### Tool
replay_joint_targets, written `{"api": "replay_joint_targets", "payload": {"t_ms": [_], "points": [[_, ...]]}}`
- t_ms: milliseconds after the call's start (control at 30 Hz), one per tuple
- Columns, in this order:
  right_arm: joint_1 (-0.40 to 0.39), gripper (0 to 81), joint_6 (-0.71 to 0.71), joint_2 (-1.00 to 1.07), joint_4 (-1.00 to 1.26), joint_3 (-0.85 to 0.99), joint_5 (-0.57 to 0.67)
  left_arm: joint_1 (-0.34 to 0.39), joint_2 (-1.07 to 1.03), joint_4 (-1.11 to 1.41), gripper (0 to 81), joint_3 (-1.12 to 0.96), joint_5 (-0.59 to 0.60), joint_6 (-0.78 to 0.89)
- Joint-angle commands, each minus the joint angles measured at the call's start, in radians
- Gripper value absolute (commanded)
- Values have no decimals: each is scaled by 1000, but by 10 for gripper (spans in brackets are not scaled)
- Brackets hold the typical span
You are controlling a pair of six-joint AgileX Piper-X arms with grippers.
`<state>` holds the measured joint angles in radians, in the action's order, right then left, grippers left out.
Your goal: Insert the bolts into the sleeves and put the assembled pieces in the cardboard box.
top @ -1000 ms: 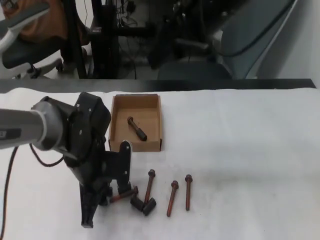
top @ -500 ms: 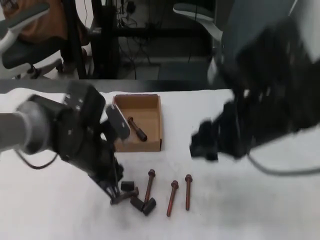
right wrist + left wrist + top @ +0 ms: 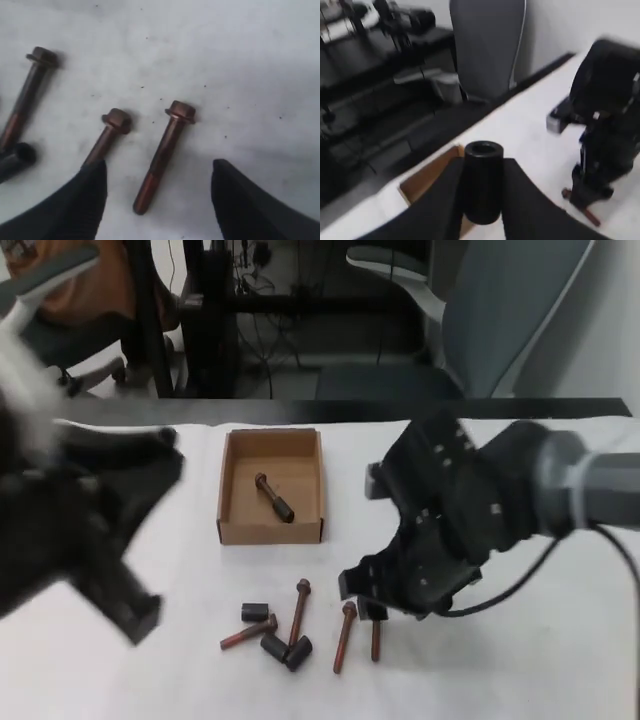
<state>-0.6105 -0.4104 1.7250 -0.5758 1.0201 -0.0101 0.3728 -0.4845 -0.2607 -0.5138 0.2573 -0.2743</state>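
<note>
the left gripper (image 3: 483, 170) was clenched on a black sleeve (image 3: 482, 192), whose open end showed between the fingers. the right gripper (image 3: 159, 167) stood released, its fingers either side of a copper bolt (image 3: 161, 157), not touching it. that bolt lay at about 5 o'clock from the cardboard box (image 3: 270, 532), which held one assembled piece (image 3: 273, 498). other bolts (image 3: 299, 612) and loose sleeves (image 3: 255, 612) lay at 6 o'clock from the box.

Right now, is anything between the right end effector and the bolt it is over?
Nothing visible. The bolt lies on bare white cloth in the gap between the open right end effector's fingers. A second bolt lies beside it, close to one finger, apart from the first.
</note>
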Motion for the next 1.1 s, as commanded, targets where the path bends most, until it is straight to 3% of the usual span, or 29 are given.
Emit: {"api": "replay_joint_targets", "payload": {"t_ms": [0, 100, 167, 267, 300, 433, 633, 867, 1067], "points": [[3, 582, -14, 54, 11, 32, -43, 1, 147, 15, 18, 0, -7, 26], [8, 525, -14, 107, 11, 49, -76, -2, 246, 6, 18, 0, -7, 86], [12, 396, -14, 135, 11, 55, -83, -2, 282, -4, 18, 0, 1, 118], [12, 85, -11, 160, 11, 57, -83, -2, 294, -101, 18, 0, 7, 143], [12, 15, -5, 163, 11, 57, -90, -2, 289, -142, 18, 0, 8, 141], [2, 0, 64, 143, 42, 57, -148, -2, 286, -186, 18, 62, 123, 138], [-39, 0, 108, -25, 106, 45, -215, -2, 281, -4, 18, 239, 133, 216], [-137, 0, 130, -304, 465, -129, -216, 4, 244, 277, 18, 424, 134, 321], [-231, 0, 83, -395, 757, -263, -183, 134, 117, 418, 18, 476, 92, 363]]}}
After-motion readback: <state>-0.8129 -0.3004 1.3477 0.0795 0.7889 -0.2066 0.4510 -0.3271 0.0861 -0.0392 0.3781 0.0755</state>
